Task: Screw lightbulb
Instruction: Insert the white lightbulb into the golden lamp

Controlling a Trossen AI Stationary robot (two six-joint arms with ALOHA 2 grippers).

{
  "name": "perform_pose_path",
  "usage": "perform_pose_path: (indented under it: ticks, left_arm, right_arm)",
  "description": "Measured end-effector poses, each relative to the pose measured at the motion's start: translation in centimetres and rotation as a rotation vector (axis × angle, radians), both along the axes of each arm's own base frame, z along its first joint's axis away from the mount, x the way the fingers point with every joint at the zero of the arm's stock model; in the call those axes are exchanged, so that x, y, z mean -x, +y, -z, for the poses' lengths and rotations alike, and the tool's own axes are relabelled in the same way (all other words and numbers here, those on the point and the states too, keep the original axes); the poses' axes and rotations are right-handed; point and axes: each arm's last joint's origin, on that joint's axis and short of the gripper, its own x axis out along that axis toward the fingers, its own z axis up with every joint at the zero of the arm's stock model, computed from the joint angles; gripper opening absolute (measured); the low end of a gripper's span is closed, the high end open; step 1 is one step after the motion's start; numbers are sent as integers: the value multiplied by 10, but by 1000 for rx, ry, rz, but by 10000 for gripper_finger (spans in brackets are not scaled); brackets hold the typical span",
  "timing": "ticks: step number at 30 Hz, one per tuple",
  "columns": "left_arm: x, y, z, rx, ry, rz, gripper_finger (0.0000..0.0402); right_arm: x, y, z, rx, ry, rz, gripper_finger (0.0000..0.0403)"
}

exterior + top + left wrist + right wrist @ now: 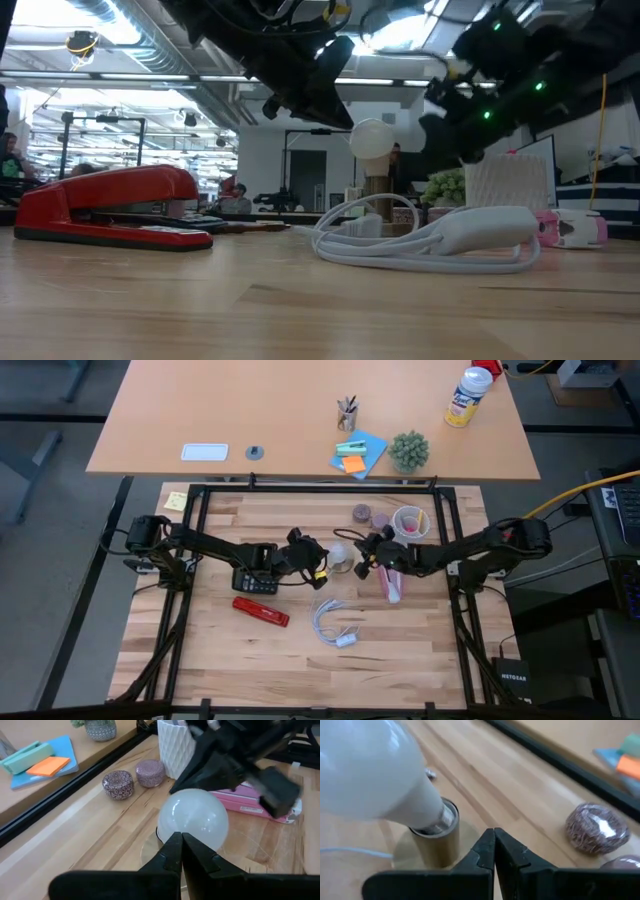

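Currently the lightbulb (367, 767) sits with its metal screw end in the brass socket (431, 842), tilted to one side rather than upright. The socket stands on a round flat base on the wooden table (300, 660), near the table's middle, between the two arms. In the low view the bulb's white globe (372, 138) shows above the table, between the two dark arms.

Left gripper (181, 851): fingers closed together, tips touching, nothing between them. It is just beside the globe (194, 820); contact with the glass cannot be confirmed. From above, the left gripper (318, 552) reaches in from the left side toward the bulb (341, 556).

Right gripper (494, 851): fingers also pressed together, holding nothing. It is just beside the socket, apart from the bulb's neck. From above, the right gripper (366, 550) comes in from the right side, near the bulb.

Other items on the table:
- red stapler (261, 610), in front of the left arm
- white cable (333, 624), coiled, near the stapler
- calculator (254, 581), under the left arm
- pink box (392, 582), under the right arm
- white ribbed cup (174, 745), behind the bulb
- two small round tins (118, 784), side by side near the cup
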Motion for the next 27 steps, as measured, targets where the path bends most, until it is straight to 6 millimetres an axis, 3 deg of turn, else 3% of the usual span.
perform_pose_path:
  ticks: [12, 27]
  left_arm:
    - [1, -12, 1, 1, 10, 34, 1]
    - [-3, -16, 9, 27, 20, 71, 1]
  right_arm:
    - [-13, -17, 24, -60, -8, -112, 7]
    - [-15, -15, 24, -80, -25, -162, 7]
